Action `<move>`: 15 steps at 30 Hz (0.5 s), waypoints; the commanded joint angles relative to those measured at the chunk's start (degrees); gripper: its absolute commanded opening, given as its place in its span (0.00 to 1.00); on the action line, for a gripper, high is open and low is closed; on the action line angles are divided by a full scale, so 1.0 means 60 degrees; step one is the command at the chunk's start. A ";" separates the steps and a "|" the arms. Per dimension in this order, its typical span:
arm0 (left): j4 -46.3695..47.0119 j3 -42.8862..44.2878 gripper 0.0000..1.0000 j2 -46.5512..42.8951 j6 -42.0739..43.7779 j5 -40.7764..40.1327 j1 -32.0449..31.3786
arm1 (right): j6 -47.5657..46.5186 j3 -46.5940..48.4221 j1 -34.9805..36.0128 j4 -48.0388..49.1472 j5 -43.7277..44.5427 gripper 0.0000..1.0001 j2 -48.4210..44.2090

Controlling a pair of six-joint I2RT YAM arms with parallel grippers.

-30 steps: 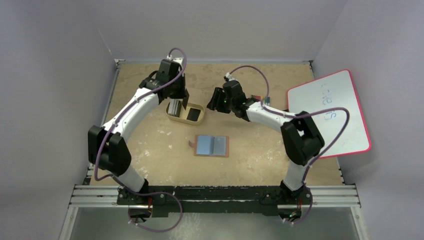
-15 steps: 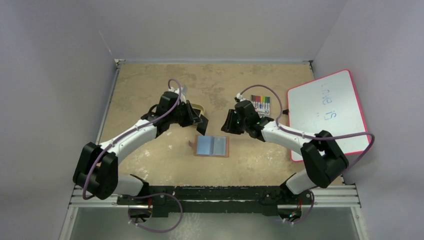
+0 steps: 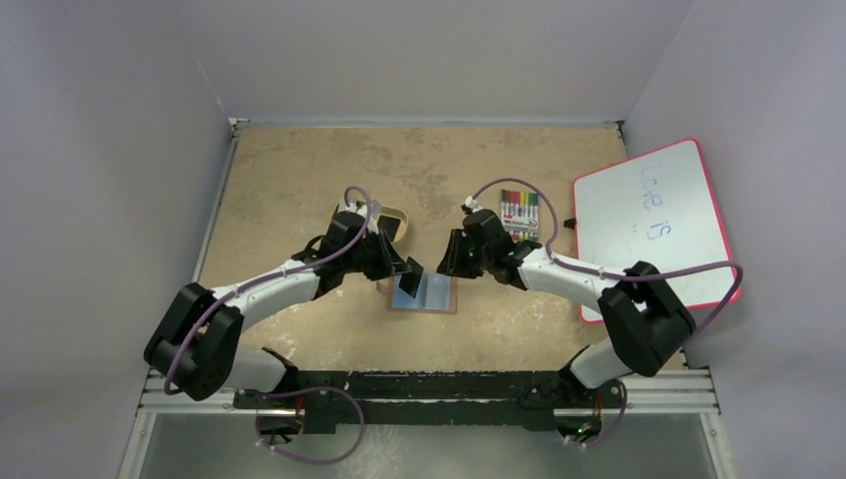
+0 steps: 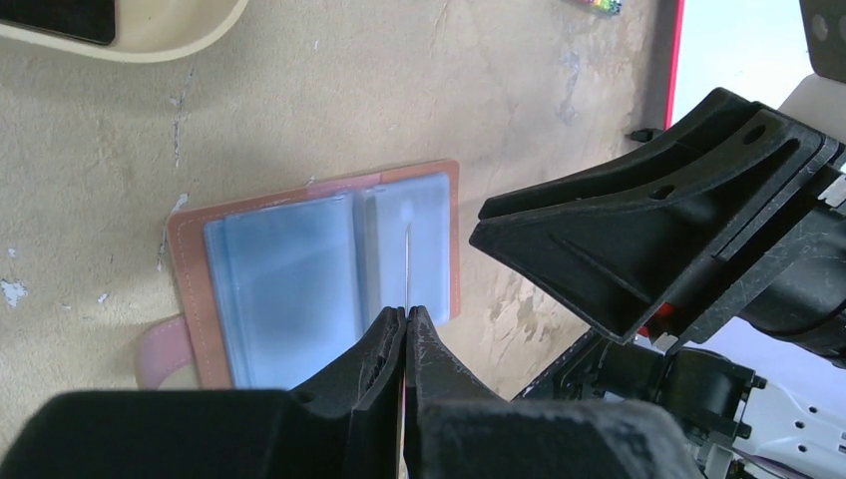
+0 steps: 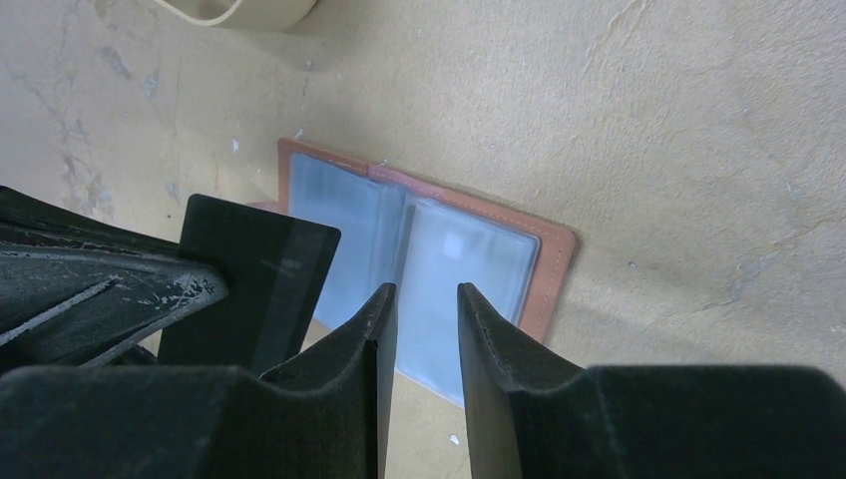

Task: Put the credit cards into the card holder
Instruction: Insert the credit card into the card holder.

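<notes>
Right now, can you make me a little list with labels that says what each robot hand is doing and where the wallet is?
card holder: lying open on the table, blue-grey pockets facing up
left gripper: shut on a black card, held on edge above the card holder
right gripper: open, empty, hovering over the card holder
tray: on the far side of the card holder, a dark card in it
also there: markers, whiteboard
</notes>
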 commanded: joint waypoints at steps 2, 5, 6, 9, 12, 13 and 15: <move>0.1058 -0.0247 0.00 0.0257 -0.0116 0.0281 -0.0160 | 0.0092 -0.0129 0.0078 0.0259 0.0060 0.31 0.0094; 0.1147 -0.0295 0.00 0.0542 -0.0068 0.0190 -0.0255 | 0.0108 -0.0220 0.0084 0.0314 0.0102 0.31 0.0077; 0.1182 -0.0298 0.00 0.0657 -0.0048 0.0179 -0.0278 | 0.0109 -0.0223 0.0085 0.0301 0.0100 0.31 0.0094; 0.1401 -0.0327 0.00 0.0974 -0.0056 0.0157 -0.0329 | 0.0108 -0.0299 0.0087 0.0338 0.0079 0.31 0.0135; 0.1568 -0.0313 0.00 0.1179 -0.0077 0.0094 -0.0370 | 0.0102 -0.0358 0.0087 0.0355 0.0093 0.31 0.0125; 0.1564 -0.0306 0.00 0.1224 -0.0051 0.0039 -0.0375 | 0.0108 -0.0381 0.0086 0.0369 0.0093 0.31 0.0122; 0.1575 -0.0326 0.00 0.1301 -0.0008 -0.0034 -0.0392 | 0.0102 -0.0400 0.0088 0.0380 0.0108 0.31 0.0121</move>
